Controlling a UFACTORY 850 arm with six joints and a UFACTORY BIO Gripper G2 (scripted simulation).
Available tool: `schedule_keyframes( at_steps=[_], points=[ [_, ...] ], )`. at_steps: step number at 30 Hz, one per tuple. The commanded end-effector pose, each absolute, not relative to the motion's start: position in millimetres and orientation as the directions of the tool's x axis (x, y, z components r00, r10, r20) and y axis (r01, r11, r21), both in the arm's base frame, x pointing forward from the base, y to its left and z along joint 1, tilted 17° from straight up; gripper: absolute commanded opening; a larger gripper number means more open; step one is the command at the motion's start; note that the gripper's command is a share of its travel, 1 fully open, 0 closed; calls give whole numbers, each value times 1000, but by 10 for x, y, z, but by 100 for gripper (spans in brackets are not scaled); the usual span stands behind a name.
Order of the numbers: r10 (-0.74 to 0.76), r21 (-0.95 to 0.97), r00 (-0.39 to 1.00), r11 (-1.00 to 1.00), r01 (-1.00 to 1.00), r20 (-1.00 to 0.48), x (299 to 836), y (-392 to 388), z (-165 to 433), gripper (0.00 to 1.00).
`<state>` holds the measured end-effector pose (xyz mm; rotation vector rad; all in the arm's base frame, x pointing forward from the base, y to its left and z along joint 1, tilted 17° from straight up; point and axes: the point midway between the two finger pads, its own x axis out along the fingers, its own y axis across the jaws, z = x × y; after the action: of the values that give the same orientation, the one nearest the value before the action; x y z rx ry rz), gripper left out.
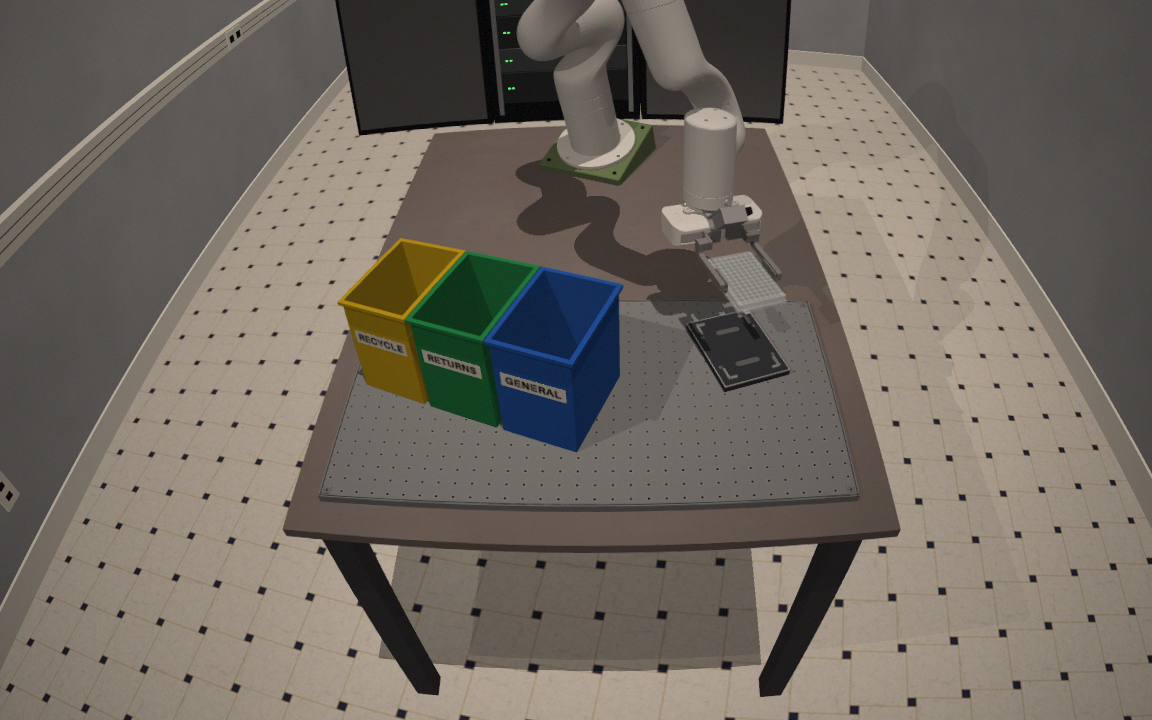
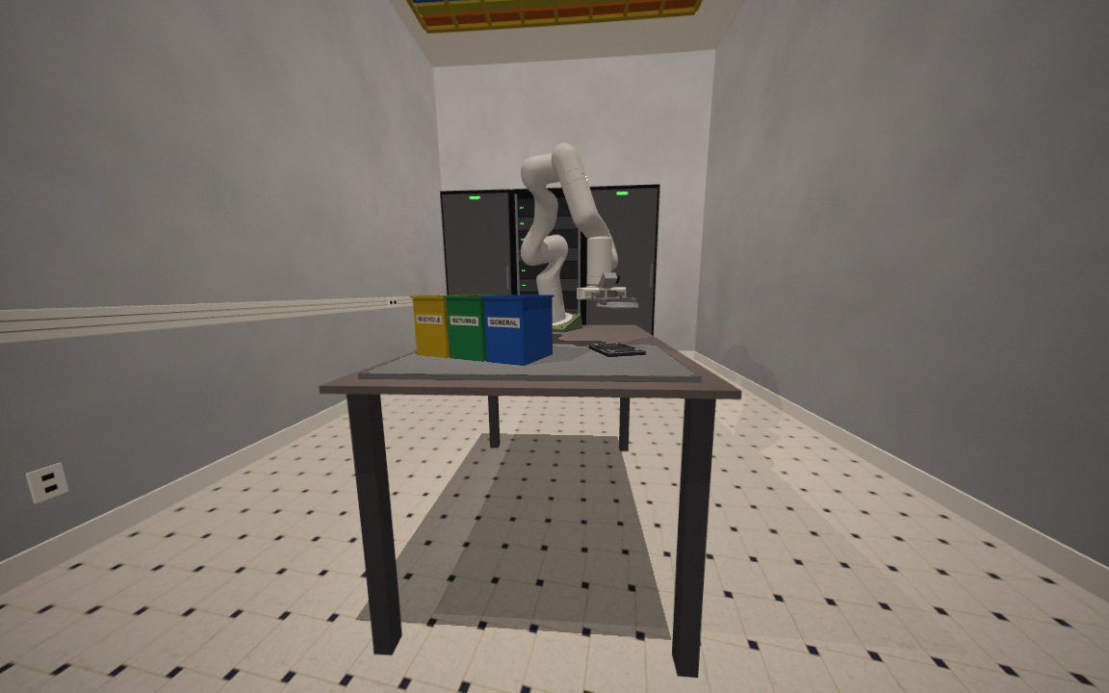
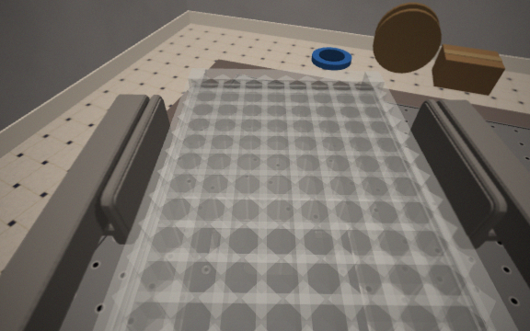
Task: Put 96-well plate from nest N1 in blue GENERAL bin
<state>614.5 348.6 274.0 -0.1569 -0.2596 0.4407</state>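
Observation:
My gripper [image 1: 751, 276] [image 3: 293, 138] is shut on the clear 96-well plate [image 1: 744, 279] [image 2: 619, 304] [image 3: 288, 198], with a finger along each long side. The plate is held level above and slightly behind the black plate nest N1 [image 1: 737, 349] [image 2: 616, 349], which is empty. The blue GENERAL bin [image 1: 600, 376] [image 2: 529, 331] stands upright left of the nest in the top view. The green RETURNS bin [image 1: 464, 398] [image 2: 465, 343] and the yellow RECYCLE bin [image 1: 390, 377] [image 2: 431, 342] stand upright in a row to its left. The wrist view does not show the bins.
The bins and nest stand on a grey perforated board [image 1: 652, 470] on the brown table [image 1: 562, 530]. The wrist view also shows a blue ring [image 3: 331, 66], a brown disc [image 3: 405, 41] and a brown block [image 3: 463, 75] beyond the plate.

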Motion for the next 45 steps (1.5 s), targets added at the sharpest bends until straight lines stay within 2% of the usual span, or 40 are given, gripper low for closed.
schedule_keyframes(
  at_steps=[1,45],
  points=[
    [440,-205,872,893,-400,215,6125,3498,2836,0],
    [440,-205,872,893,-400,215,5961,3553,3394,0]
  ],
)
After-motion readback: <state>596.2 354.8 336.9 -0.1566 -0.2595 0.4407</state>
